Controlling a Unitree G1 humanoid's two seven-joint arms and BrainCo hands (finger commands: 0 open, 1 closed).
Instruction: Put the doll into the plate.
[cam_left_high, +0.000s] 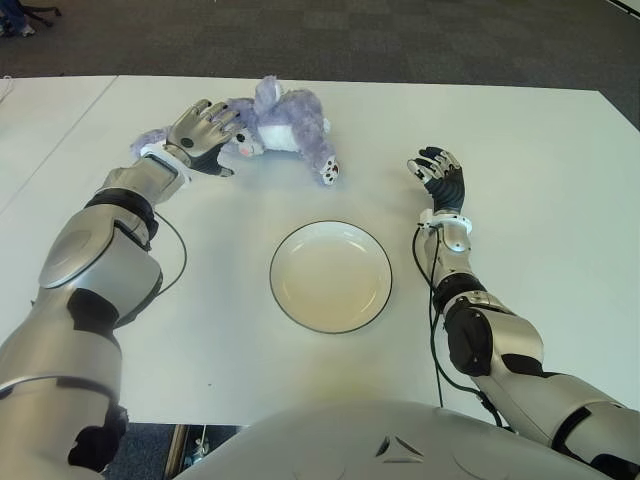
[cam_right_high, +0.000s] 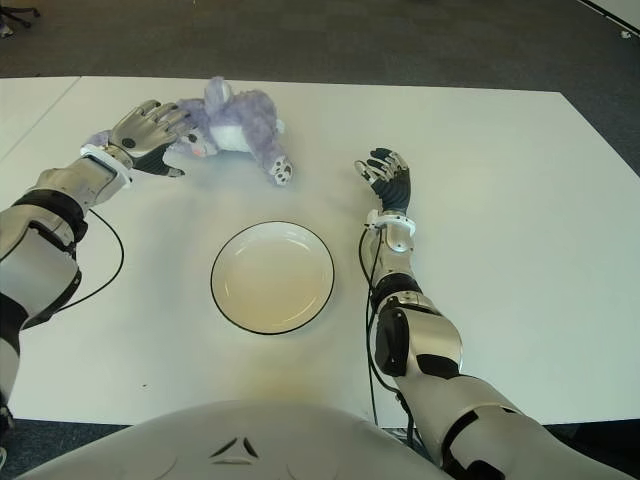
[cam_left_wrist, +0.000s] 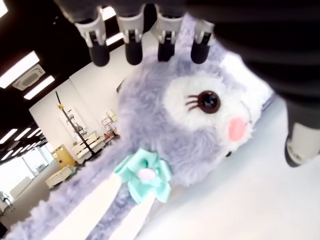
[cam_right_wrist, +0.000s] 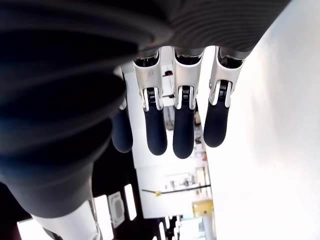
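Reaching over the doll's (cam_left_high: 285, 122) head, the left robot hand (cam_left_high: 203, 130) spreads its fingers (cam_left_wrist: 131, 42) around it without closing. Its right robot hand (cam_left_high: 438, 178) shows relaxed, holding nothing, beyond the plate (cam_left_high: 330, 277) on the table (cam_left_high: 520, 200).

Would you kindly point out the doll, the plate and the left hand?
doll (cam_left_high: 290, 120): left eye view, purple body.
plate (cam_left_high: 330, 227): left eye view, far rim.
left hand (cam_left_high: 203, 128): left eye view, back of hand.
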